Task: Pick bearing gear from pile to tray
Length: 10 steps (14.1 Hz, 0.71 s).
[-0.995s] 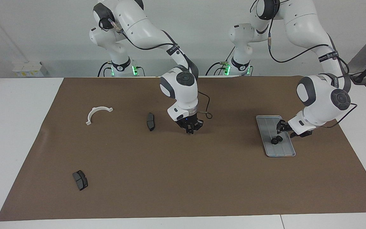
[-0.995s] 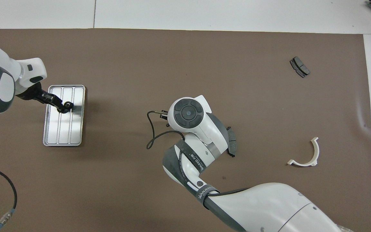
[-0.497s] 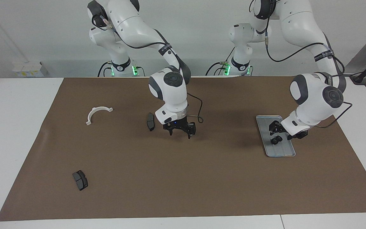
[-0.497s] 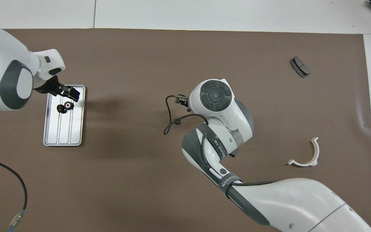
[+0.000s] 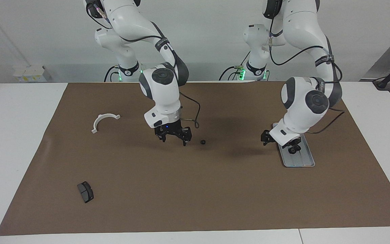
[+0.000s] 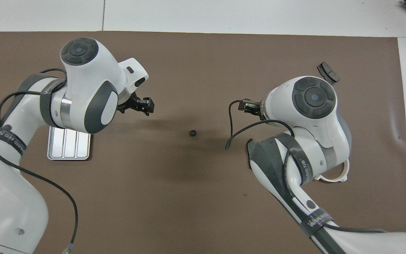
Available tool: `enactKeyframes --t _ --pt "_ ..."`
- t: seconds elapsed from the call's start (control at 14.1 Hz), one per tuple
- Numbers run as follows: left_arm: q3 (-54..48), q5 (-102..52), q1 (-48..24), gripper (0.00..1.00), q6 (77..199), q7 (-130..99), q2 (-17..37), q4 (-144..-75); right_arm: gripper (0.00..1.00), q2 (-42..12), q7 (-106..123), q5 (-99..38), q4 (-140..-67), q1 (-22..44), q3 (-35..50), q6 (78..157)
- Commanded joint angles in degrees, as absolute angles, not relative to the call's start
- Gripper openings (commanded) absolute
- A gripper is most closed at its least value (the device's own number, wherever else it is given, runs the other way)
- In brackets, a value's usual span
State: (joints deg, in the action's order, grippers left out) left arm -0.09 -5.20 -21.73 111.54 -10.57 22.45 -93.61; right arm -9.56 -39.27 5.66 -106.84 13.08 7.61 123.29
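Silver tray holding a black ring, another ring loose on the mat — left gripper jaws unclear, right gripper spread, empty.

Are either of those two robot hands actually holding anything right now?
No. The left gripper hangs open beside the tray, and the right gripper is open over the mat. A small black ring lies loose between them.

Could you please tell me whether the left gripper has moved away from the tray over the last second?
Yes. The left gripper hung above the tray a second ago; it has since swung off the tray's rim toward the table's middle, where a small black ring lies on the mat.
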Motion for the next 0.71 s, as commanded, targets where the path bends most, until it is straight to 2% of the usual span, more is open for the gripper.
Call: enactKeyframes --t 0.0,0.14,0.28,0.64 --pt "1.1 -6.2 -28.2 0.83 115.6 -18.3 22.7 -95.4 1.0 -4.1 -32.1 3.8 -109.0 8.5 8.3 120.6" --pt "1.1 -6.2 -31.4 0.8 121.0 -22.7 22.9 -98.3 1.0 -1.2 -26.0 0.5 -107.6 4.9 8.3 116.2" --pt "1.1 -6.2 -34.1 0.77 127.2 -25.7 23.4 -101.7 1.0 -0.3 -20.2 0.1 -103.1 1.5 8.2 109.5" --pt "1.2 -6.1 -36.8 0.74 131.4 -27.5 26.4 -102.0 1.0 -0.3 -12.5 0.1 -94.3 -2.8 8.0 98.2"
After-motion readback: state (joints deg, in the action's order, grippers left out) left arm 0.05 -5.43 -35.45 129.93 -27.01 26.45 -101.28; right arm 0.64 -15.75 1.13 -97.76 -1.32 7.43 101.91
